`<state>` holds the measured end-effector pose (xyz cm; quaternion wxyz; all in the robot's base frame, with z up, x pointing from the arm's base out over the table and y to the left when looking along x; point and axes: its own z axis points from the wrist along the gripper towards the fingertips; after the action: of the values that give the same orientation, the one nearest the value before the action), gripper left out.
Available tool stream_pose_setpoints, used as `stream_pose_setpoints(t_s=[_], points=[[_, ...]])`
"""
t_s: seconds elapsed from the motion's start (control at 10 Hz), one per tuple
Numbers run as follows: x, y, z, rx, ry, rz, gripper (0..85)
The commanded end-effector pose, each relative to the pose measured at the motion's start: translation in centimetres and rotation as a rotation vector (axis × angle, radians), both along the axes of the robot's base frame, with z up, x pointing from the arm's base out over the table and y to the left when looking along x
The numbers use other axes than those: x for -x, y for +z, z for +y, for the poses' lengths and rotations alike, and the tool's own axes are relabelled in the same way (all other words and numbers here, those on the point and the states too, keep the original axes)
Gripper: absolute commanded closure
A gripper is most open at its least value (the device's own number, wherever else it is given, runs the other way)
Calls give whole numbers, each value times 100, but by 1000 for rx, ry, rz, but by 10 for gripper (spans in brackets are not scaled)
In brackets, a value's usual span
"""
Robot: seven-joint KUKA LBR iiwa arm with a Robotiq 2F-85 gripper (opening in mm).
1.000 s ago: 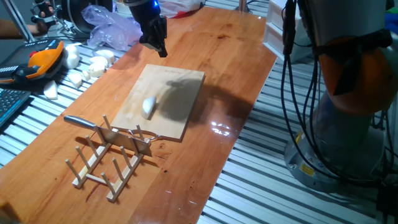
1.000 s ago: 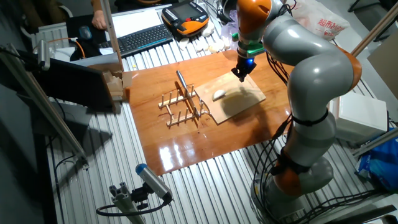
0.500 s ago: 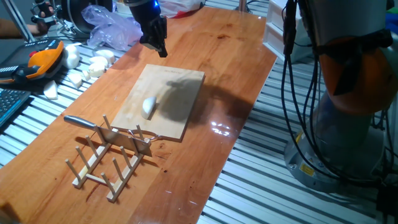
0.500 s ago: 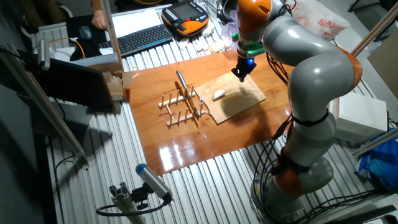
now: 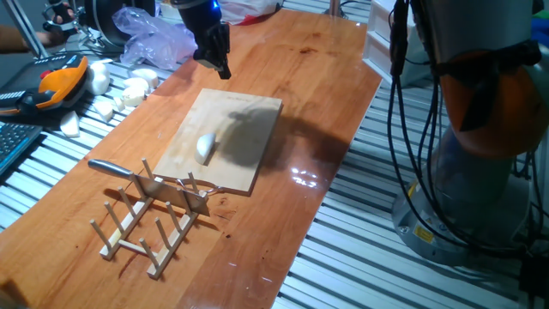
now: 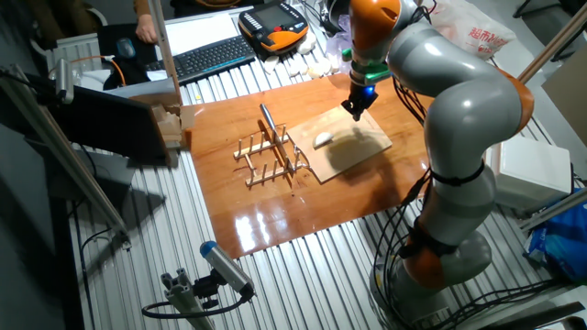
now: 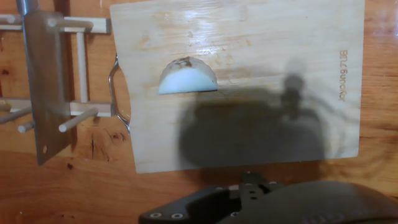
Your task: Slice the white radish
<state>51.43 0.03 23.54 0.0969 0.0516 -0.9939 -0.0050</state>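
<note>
Gripper [image 5: 219, 64] hangs above the cutting board's [image 5: 249, 129] far edge; fingers are shut. White radish [image 5: 205, 147] lies on the board, well apart.

Other fixed view: gripper [image 6: 358, 108] over board, radish [image 6: 323, 139] nearby.

Hand view: radish [image 7: 188, 76] near the board's handle end, beside the knife [image 7: 43, 81] in its rack.

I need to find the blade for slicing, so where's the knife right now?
The knife rests in the wooden rack, beside the board's handle end, near the radish; in the hand view it is at far left.
</note>
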Motion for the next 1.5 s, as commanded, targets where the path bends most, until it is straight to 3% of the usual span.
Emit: stream_pose_setpoints(t_s=[0.0,0.1,0.2,0.3,0.4,0.5,0.6,0.7,0.8,1.1,1.2,1.3,1.4], points=[[1,2,1,-28,-68,-54,850],[1,2,1,-44,-101,-77,850],[1,2,1,-20,-92,-58,850],[1,2,1,-40,-73,-53,850],[1,2,1,-100,-58,-63,850],[1,2,1,-54,-12,-98,850],[1,2,1,-42,-21,-111,850],[1,2,1,68,-12,-174,850],[1,2,1,14,-16,-141,850],[1,2,1,0,-25,-121,850],[-22,18,25,-18,-40,-118,850],[-152,101,195,-1,-46,-95,850],[-264,156,409,27,-54,-88,850]])
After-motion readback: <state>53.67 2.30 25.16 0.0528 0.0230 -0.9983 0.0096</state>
